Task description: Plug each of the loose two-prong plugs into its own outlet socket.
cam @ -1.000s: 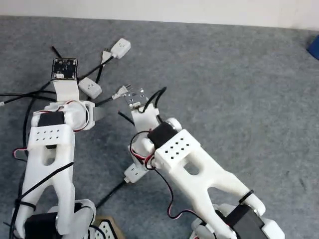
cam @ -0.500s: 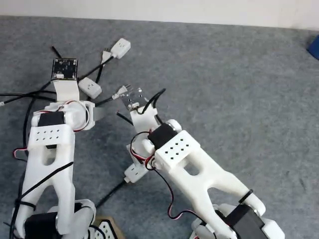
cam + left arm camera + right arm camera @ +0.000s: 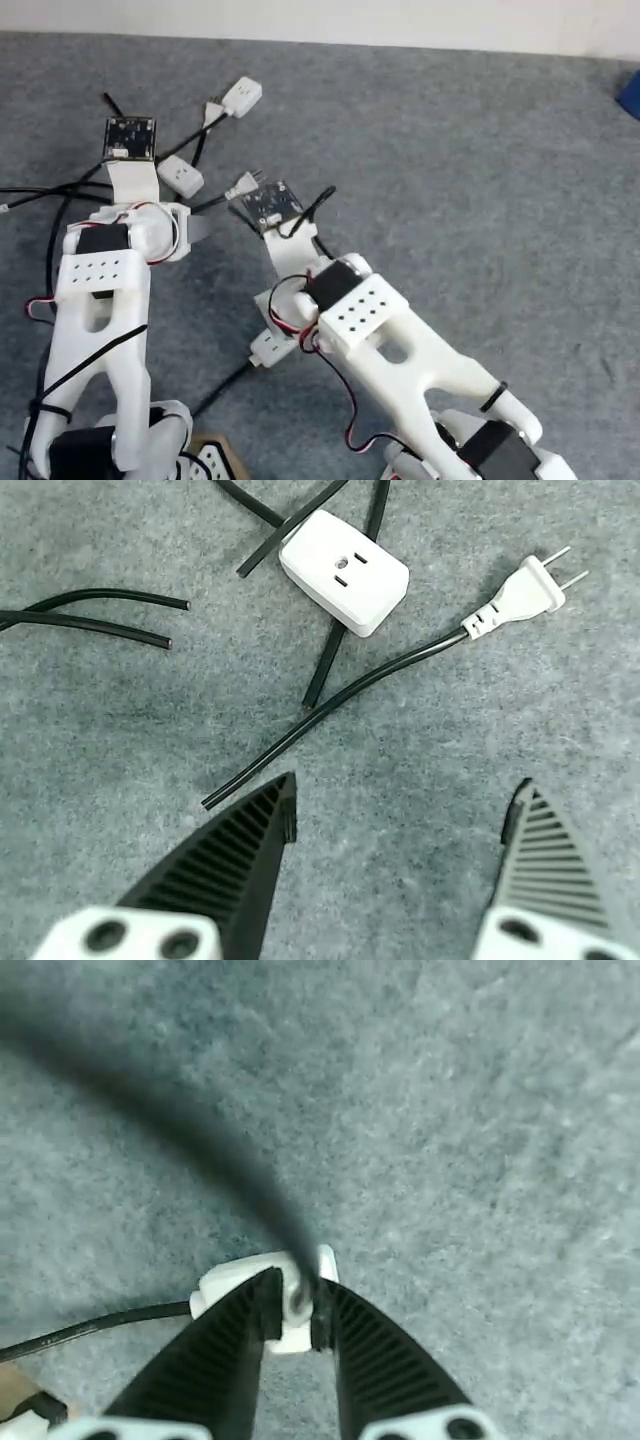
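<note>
Plug (image 3: 527, 588) lies loose beside a socket (image 3: 345, 570), so nothing looks plugged in yet. Left claw (image 3: 405, 783) hangs wide open, empty; right claw (image 3: 298, 1295) pinches a white corded piece (image 3: 225, 1285).

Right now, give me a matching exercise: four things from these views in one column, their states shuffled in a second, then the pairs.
1. left black ridged gripper
2. right black ridged gripper
3. white two-prong plug
4. white block outlet socket

A. slots up, empty, over black cables
B. shut on a small white piece
C. open above grey carpet
D. loose, prongs bare

Pairs: 1-C, 2-B, 3-D, 4-A
</note>
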Action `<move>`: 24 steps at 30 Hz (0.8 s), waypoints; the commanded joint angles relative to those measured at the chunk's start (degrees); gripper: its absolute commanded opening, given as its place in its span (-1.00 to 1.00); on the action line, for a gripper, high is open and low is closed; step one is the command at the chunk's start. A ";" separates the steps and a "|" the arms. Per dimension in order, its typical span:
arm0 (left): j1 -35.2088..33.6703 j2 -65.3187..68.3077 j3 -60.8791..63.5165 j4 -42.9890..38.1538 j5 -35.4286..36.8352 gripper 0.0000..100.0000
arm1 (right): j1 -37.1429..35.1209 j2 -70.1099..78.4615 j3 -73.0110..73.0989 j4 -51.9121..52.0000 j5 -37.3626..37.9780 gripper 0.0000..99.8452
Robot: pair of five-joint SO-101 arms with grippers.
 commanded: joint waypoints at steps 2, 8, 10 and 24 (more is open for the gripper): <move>1.19 -0.04 -2.24 -1.14 -0.26 -0.33 | 0.48 0.66 1.63 -0.22 0.79 -0.99; 1.19 -0.04 -2.24 -1.14 -0.26 -0.33 | 2.86 0.22 1.63 -0.22 2.29 -0.99; 1.19 -0.04 -2.24 -1.14 -0.26 -0.33 | 4.62 0.22 1.54 -0.31 2.37 -0.99; 1.27 -0.04 -2.24 -1.14 -0.35 -0.33 | 19.21 0.13 1.45 -8.84 -5.63 -0.99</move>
